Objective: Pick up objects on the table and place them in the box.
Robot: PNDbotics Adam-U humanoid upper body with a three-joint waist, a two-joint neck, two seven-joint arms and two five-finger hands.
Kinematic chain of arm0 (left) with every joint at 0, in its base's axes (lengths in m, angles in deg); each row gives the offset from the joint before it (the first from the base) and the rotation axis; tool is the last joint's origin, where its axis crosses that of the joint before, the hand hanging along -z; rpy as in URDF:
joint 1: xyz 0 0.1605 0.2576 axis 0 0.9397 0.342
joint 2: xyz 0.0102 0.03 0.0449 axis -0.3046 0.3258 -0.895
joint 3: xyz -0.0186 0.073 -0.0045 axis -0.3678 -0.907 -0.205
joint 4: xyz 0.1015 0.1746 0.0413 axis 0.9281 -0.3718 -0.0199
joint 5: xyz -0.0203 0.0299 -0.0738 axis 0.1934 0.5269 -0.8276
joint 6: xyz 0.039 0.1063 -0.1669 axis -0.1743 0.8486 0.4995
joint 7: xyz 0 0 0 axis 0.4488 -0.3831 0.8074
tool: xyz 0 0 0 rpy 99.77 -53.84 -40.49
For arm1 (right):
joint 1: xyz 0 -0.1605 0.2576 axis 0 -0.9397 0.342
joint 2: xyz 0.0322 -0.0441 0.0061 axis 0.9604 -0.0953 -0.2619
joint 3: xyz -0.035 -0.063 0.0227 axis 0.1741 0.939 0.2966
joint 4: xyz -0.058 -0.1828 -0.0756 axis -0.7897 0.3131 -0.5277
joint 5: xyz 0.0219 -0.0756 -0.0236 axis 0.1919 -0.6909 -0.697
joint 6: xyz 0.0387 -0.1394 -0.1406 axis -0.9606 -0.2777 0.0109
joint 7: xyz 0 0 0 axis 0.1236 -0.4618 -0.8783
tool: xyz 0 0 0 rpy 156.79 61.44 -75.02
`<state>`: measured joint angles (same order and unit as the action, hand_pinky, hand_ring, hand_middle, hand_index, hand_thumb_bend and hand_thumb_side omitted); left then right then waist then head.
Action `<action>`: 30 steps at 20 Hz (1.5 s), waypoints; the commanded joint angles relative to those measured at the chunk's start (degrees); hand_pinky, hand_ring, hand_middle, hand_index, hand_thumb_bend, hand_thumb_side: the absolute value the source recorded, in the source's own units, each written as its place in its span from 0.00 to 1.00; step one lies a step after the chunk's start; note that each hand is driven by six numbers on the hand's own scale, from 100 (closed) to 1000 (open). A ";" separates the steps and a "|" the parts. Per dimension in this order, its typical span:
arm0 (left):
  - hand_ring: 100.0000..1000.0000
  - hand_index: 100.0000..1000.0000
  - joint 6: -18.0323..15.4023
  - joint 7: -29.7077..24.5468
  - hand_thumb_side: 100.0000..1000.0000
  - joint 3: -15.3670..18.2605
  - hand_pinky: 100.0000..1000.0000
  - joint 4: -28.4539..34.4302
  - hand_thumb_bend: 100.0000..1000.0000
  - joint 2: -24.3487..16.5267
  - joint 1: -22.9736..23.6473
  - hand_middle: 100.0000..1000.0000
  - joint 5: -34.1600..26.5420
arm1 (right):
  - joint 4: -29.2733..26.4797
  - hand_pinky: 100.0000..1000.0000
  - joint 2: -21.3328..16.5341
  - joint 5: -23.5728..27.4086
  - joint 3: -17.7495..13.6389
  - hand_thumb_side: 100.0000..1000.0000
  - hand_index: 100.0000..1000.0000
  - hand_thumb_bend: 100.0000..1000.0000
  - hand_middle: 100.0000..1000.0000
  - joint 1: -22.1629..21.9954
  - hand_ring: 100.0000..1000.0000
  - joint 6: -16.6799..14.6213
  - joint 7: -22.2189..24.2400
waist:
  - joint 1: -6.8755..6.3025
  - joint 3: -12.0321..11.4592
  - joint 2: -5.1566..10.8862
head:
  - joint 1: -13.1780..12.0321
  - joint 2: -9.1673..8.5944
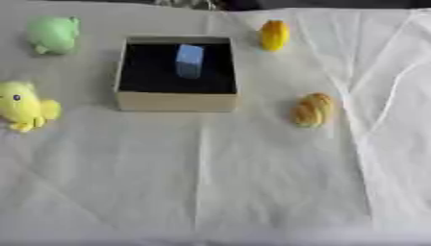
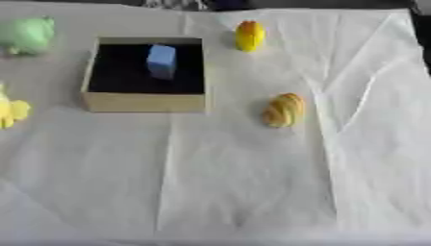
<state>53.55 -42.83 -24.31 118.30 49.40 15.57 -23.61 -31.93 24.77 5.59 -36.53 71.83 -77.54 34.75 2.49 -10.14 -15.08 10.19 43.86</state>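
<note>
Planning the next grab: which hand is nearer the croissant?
Neither can be judged: no hand shows in either view. The croissant lies on the cloth to the right of the box, on the robot's right side, so the right hand would likely have the shorter reach.

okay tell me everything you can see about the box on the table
The box is square, open-topped and lidless, with pale tan walls that look like cardboard and a black inside. It sits flat on the white cloth, left of centre toward the far side. One light blue block stands inside near the back. Nothing outside touches it.
</note>
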 commanded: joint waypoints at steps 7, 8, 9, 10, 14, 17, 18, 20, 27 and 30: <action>0.91 0.94 -0.07 0.36 0.43 0.30 0.82 1.36 0.62 -2.50 -0.95 0.89 -0.66 | -0.25 0.83 -1.84 0.53 -0.62 0.37 0.89 0.11 0.90 1.22 0.90 -0.19 0.12 | 0.47 -0.29 1.21 | -0.43 0.26; 0.91 0.94 -0.06 0.37 0.43 0.30 0.82 1.36 0.62 -2.51 -0.93 0.89 -0.68 | -0.22 0.83 -1.87 0.52 -0.62 0.37 0.89 0.11 0.90 1.17 0.90 -0.20 0.18 | 0.47 -0.32 1.22 | -0.33 0.26; 0.91 0.94 -0.05 0.38 0.43 0.31 0.82 1.37 0.62 -2.52 -0.92 0.89 -0.70 | -0.19 0.83 -1.89 0.51 -0.61 0.38 0.89 0.11 0.90 1.14 0.90 -0.20 0.28 | 0.47 -0.35 1.24 | -0.19 0.26; 0.91 0.94 -0.05 0.39 0.43 0.31 0.82 1.36 0.62 -2.53 -0.89 0.89 -0.74 | -0.16 0.83 -1.91 0.49 -0.58 0.38 0.90 0.11 0.91 1.12 0.90 -0.20 0.48 | 0.48 -0.38 1.25 | -0.06 0.26; 0.91 0.94 -0.04 0.34 0.43 0.24 0.82 1.37 0.62 -2.54 -0.86 0.89 -0.75 | 0.57 0.84 -1.86 0.12 -0.01 0.44 0.91 0.11 0.91 1.29 0.91 -0.21 4.49 | 0.54 -0.47 1.31 | 0.06 0.26; 0.91 0.94 -0.09 0.29 0.43 0.15 0.82 1.49 0.61 -2.51 -0.92 0.89 -0.69 | 1.42 0.84 -1.57 0.10 0.39 0.50 0.92 0.08 0.90 1.63 0.92 -0.81 10.23 | 0.56 -0.56 1.37 | 0.02 0.26; 0.91 0.94 -0.09 0.27 0.43 0.13 0.82 1.53 0.61 -2.50 -0.93 0.89 -0.68 | 1.67 0.84 -1.53 0.04 0.68 0.50 0.93 0.08 0.90 1.68 0.92 -1.27 12.23 | 0.59 -0.58 1.40 | 0.01 0.26; 0.91 0.94 -0.06 0.24 0.43 0.11 0.82 1.53 0.61 -2.46 -0.95 0.89 -0.66 | 1.90 0.85 -1.38 -0.23 1.27 0.48 0.93 0.11 0.90 1.71 0.92 -2.38 15.61 | 0.61 -0.60 1.42 | 0.06 0.26; 0.91 0.94 -0.09 0.18 0.43 0.11 0.82 1.59 0.61 -2.32 -1.16 0.89 -0.62 | 3.86 0.86 -0.40 0.84 3.15 0.32 0.93 0.21 0.89 1.70 0.92 -5.71 23.86 | 0.58 -0.82 1.36 | 0.44 0.26; 0.91 0.94 -0.05 0.23 0.43 0.14 0.82 1.56 0.61 -2.25 -1.15 0.89 -0.73 | 4.53 0.86 0.00 1.48 3.68 0.28 0.94 0.23 0.90 1.77 0.93 -6.64 26.52 | 0.65 -0.82 1.32 | 0.54 0.26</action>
<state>53.47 -42.73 -24.34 118.96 49.38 15.58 -24.04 -27.33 25.87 6.43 -32.70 72.19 -83.80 60.22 2.49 -10.96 -15.08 10.55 43.86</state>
